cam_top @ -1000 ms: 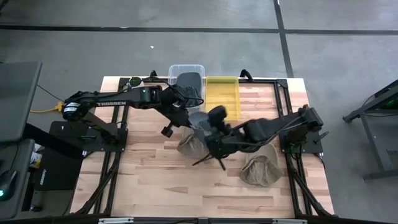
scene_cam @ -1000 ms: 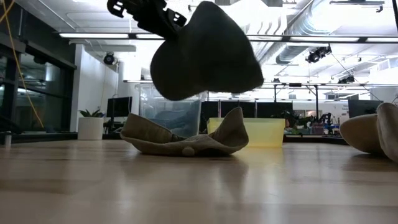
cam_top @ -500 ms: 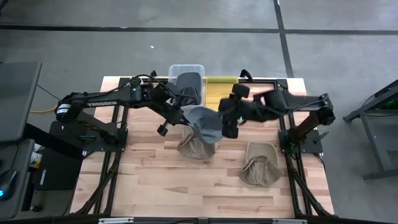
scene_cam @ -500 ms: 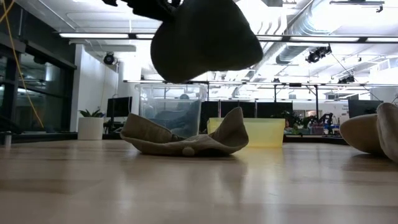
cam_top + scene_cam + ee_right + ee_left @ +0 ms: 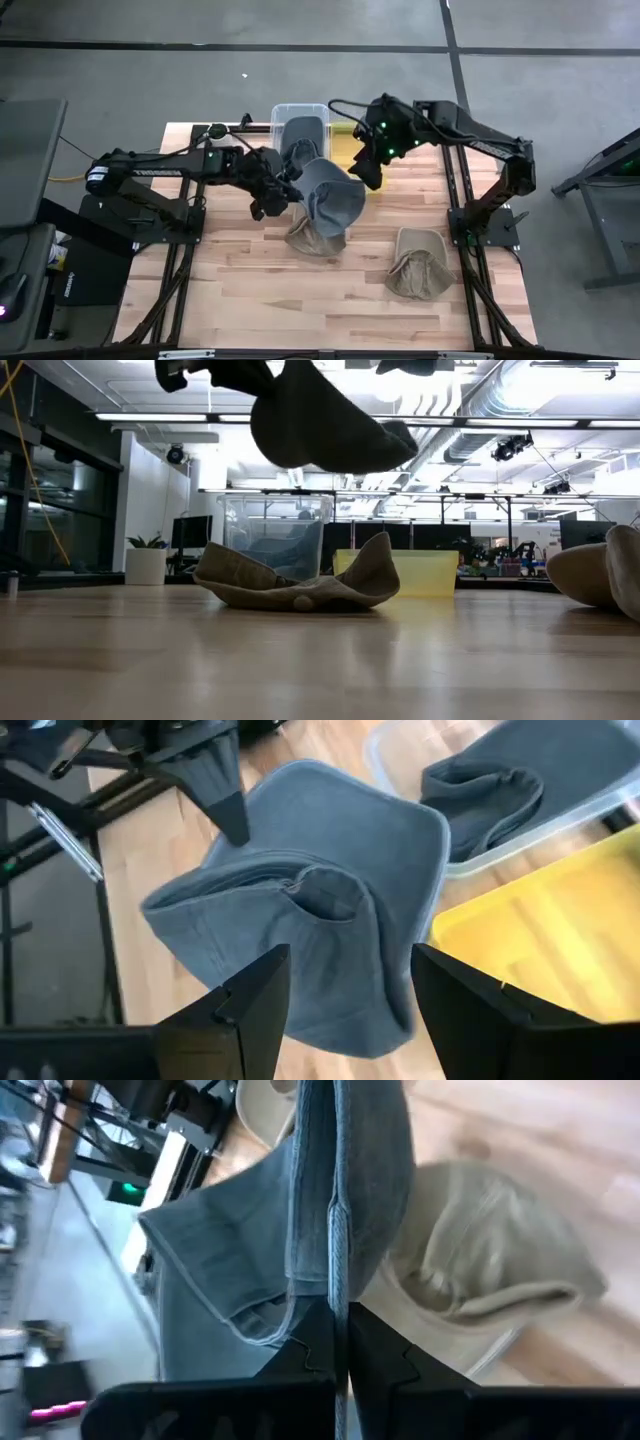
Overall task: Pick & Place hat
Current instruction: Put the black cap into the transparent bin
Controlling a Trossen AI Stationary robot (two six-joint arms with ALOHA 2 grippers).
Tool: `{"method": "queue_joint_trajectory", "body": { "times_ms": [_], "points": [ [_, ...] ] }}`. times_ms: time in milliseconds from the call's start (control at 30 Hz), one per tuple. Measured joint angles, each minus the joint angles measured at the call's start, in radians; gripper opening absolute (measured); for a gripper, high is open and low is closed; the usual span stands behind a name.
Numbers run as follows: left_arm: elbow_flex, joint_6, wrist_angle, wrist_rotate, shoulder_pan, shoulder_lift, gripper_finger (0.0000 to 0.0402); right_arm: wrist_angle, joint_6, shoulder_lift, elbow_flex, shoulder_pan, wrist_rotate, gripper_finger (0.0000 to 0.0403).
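Left gripper [image 5: 290, 190] clamped on the brim of a grey hat [image 5: 328, 193], hat hanging in the air above a tan hat [image 5: 314, 237] on the table [image 5: 240, 290], right gripper [image 5: 366, 172] part open and empty just beyond the grey hat, over the yellow bin [image 5: 357, 145], clear bin [image 5: 296, 112] beside it

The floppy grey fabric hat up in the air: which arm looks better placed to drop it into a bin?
Probably the left. Its gripper is shut on the floppy grey fabric hat, beside the clear plastic bin. The right gripper hangs open over the yellow bin, holding nothing.
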Motion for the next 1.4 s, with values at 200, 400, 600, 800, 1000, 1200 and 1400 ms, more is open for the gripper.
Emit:
{"method": "queue_joint_trajectory", "body": {
  "times_ms": [200, 400, 600, 800, 1000, 1200, 1400],
  "points": [
    [0.000, 0.042, 0.000, -0.096, -0.012, 0.000, 0.0000, -0.082, -0.249, 0.003, 0.000, 0.009, 0.063, 0.0204],
    [0.000, 0.107, 0.005, -0.173, -0.010, 0.000, 0.0000, -0.117, -0.336, 0.041, 0.000, 0.052, 0.139, 0.0205],
    [0.000, 0.142, 0.006, -0.181, -0.010, 0.000, 0.0000, -0.096, -0.377, 0.087, 0.000, 0.067, 0.216, 0.0211],
    [0.000, 0.146, 0.007, -0.185, -0.010, 0.000, 0.0000, -0.091, -0.375, 0.137, 0.000, 0.058, 0.247, 0.0239],
    [0.000, 0.147, 0.004, -0.224, -0.010, 0.000, 0.0000, -0.085, -0.328, 0.178, -0.001, 0.040, 0.250, 0.0256],
    [0.000, 0.146, 0.001, -0.229, -0.010, 0.000, 0.0000, -0.061, -0.294, 0.183, -0.001, 0.024, 0.355, 0.0257],
    [0.000, 0.151, 0.021, -0.237, -0.010, 0.000, 0.0000, -0.068, -0.271, 0.181, -0.001, 0.001, 0.283, 0.0257]
  ]
}}
